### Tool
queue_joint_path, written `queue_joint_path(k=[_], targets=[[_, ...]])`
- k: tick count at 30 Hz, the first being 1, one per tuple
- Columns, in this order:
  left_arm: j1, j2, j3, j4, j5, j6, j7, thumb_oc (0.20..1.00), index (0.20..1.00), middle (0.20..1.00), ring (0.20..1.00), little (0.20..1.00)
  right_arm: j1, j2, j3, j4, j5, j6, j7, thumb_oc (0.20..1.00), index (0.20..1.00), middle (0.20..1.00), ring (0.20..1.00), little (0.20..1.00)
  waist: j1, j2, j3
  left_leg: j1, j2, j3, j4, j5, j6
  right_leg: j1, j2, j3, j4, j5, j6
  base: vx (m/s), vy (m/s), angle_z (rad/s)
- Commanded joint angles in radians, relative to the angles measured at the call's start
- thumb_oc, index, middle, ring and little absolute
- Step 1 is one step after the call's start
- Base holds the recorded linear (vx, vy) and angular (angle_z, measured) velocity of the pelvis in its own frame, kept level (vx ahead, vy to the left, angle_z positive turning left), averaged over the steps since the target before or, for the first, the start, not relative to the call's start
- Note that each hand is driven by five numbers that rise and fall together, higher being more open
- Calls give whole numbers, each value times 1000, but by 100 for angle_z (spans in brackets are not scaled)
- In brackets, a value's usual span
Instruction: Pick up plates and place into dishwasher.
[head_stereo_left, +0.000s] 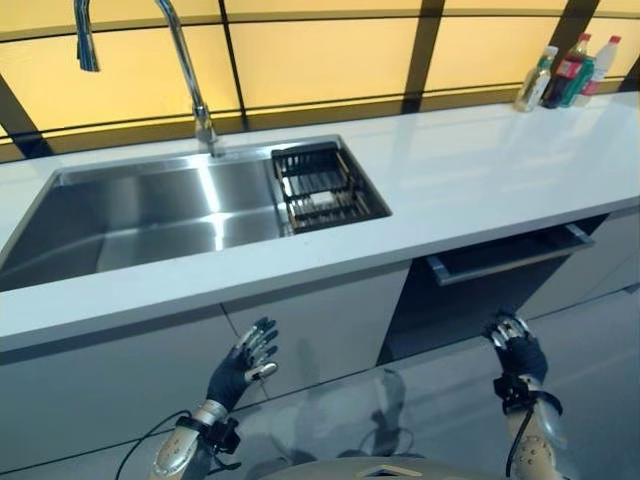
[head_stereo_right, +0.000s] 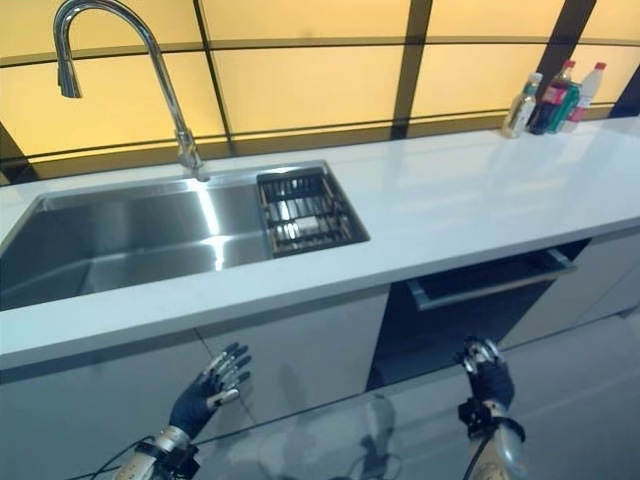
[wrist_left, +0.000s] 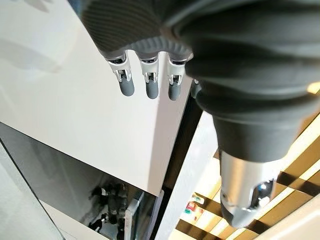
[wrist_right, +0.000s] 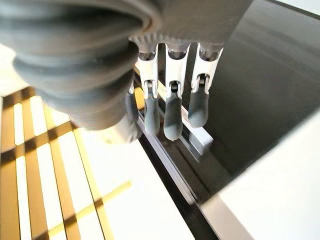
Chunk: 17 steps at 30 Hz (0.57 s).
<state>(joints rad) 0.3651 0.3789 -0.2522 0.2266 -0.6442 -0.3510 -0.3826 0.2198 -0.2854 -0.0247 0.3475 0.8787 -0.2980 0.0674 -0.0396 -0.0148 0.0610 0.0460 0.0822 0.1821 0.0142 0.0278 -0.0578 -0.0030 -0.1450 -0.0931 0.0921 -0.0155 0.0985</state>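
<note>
Hanging open and empty below the counter, left hand (head_stereo_left: 243, 365) and right hand (head_stereo_left: 517, 345) flank the dishwasher (head_stereo_left: 470, 300).

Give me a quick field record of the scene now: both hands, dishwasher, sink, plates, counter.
left hand: open, low in front of the white cabinet door, holding nothing
right hand: fingers relaxed, empty, just below the dishwasher door
dishwasher door: dark panel under the counter, shut, handle showing
sink: steel, with a dark rack at its right end
plates: cannot tell; something pale lies in the rack
counter: white, bottles at far right
</note>
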Motion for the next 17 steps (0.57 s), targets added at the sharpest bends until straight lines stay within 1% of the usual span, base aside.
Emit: queue_joint_path(k=[1,4,8,12,17], targets=[[-60,-18,30,-20,-8,-76,-4,1000,1000,1000,1000,1000,-57,-1,15,-107,-26,-14,42,1000,1000,1000,1000,1000,-15,-16,35,-14,14,-18,84,-82,7,22,-17,-48,-48,34,37,-44,33,-11],[-66,-27,39,-11,-24,-82,-2,1000,1000,1000,1000,1000,-47,0,52,-106,-46,6,61,1000,1000,1000,1000,1000,-15,-16,31,-19,9,-16,96,-91,13,15,-18,-42,-38,30,37,-20,17,-6],[-77,-25,54,-5,-26,-68,20,1000,1000,1000,1000,1000,-38,0,97,-115,-33,46,107,1000,1000,1000,1000,1000,-9,-16,29,-21,4,-28,97,-97,18,10,-15,-41,-27,22,36,0,0,0],[-81,-27,54,-5,-27,-63,20,1000,1000,1000,1000,1000,-42,-4,132,-107,-36,55,92,1000,1000,1000,1000,1000,0,-16,25,-18,2,-42,91,-98,17,15,-15,-52,-29,19,35,-4,-1,5],[-83,-26,51,-9,-16,-54,28,1000,1000,1000,1000,1000,-52,-8,149,-98,-41,55,98,1000,1000,1000,1000,1000,8,-18,19,-16,3,-53,86,-97,14,17,-12,-60,-29,16,33,0,0,5]])
